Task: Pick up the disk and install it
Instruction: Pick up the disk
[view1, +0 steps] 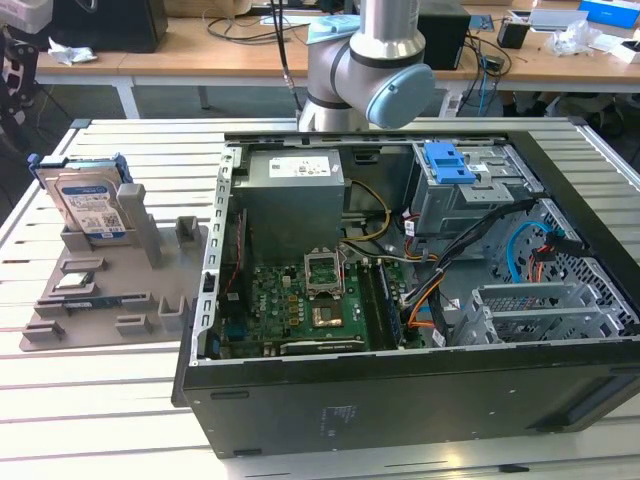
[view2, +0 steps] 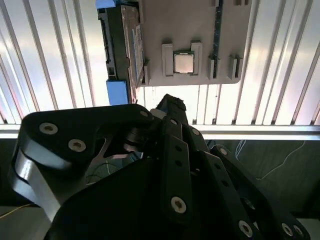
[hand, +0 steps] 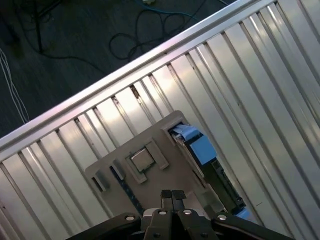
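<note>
The disk (view1: 90, 205) is a silver drive with a blue-and-white label in a blue carrier. It stands on edge in a slot of the grey holder plate (view1: 150, 265) at the exterior view's left. Both wrist views look down on it: the disk (view2: 123, 45) is seen edge-on with its blue end tab (view2: 118, 92), and again as the disk (hand: 218, 176) beside the plate (hand: 150, 145). My gripper (hand: 171, 196) hangs well above the plate, apart from the disk. Its fingers are pressed together with nothing between them. The black linkage of the gripper (view2: 169, 102) covers the near part of the second wrist view.
An open computer case (view1: 400, 390) lies at the exterior view's right, with a motherboard (view1: 300, 300), cables and a blue bracket (view1: 447, 160) atop a grey drive cage. A processor chip (view2: 183, 62) sits on the holder plate. The slatted metal table (view1: 100, 400) ends at a rail (view2: 280, 131).
</note>
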